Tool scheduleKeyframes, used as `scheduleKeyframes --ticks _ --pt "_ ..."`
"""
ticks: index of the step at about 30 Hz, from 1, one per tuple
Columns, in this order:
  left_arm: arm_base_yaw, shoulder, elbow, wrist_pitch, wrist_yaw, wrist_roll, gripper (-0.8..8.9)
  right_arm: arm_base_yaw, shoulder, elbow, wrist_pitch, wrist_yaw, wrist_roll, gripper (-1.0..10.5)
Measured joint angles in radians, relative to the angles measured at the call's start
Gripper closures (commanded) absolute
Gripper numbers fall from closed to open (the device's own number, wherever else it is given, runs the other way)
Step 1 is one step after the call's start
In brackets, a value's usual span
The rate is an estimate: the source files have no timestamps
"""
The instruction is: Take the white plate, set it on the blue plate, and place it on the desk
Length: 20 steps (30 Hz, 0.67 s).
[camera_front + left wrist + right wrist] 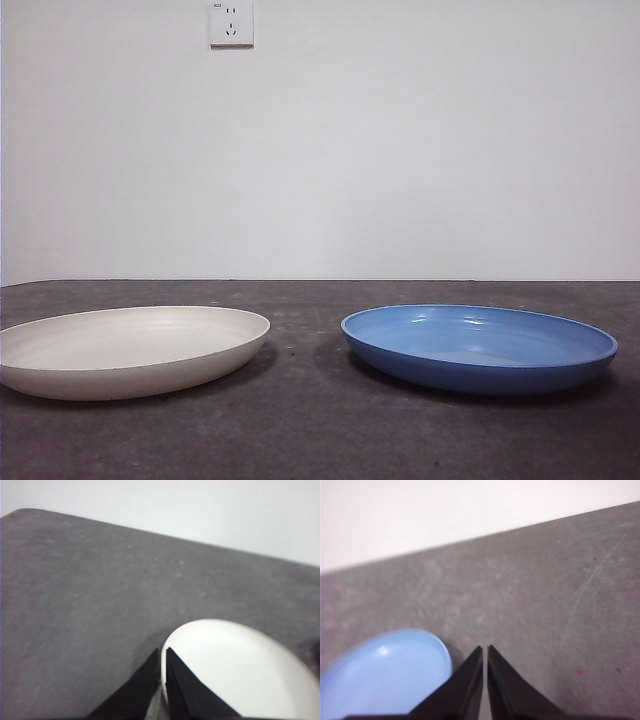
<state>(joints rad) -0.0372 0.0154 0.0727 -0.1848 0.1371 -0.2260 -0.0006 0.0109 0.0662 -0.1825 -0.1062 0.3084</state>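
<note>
The white plate (130, 348) lies flat on the desk (320, 440) at the left of the front view. The blue plate (478, 346) lies to its right, with a gap of bare desk between them. Neither arm shows in the front view. In the left wrist view my left gripper (163, 651) hangs shut and empty above the desk (75, 605), its tips over the near rim of the white plate (235, 675). In the right wrist view my right gripper (485, 649) is shut and empty, just beside the rim of the blue plate (385, 672).
A white wall with a power socket (231, 23) rises behind the desk's far edge. Bare desk (560, 610) stretches past the blue plate in the right wrist view.
</note>
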Motion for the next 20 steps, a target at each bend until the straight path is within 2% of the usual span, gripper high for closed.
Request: scheduleKeyframes --ticks 5,11,15,20 --pt "-0.031 0.058 0.123 0.010 -0.002 -0.060 7.97 0.018 0.047 0.127 -0.063 -0.008 0.109 9.4" --pt "-0.040 0.184 0.315 -0.077 0.010 -0.086 7.97 0.049 0.155 0.324 -0.204 -0.063 0.138 9.4" --pt "-0.042 0.271 0.492 -0.194 0.075 -0.080 7.97 0.053 0.241 0.458 -0.322 -0.164 0.132 9.4" --pt "-0.077 0.358 0.679 -0.293 0.132 -0.079 7.97 0.060 0.357 0.613 -0.473 -0.317 0.087 9.4"
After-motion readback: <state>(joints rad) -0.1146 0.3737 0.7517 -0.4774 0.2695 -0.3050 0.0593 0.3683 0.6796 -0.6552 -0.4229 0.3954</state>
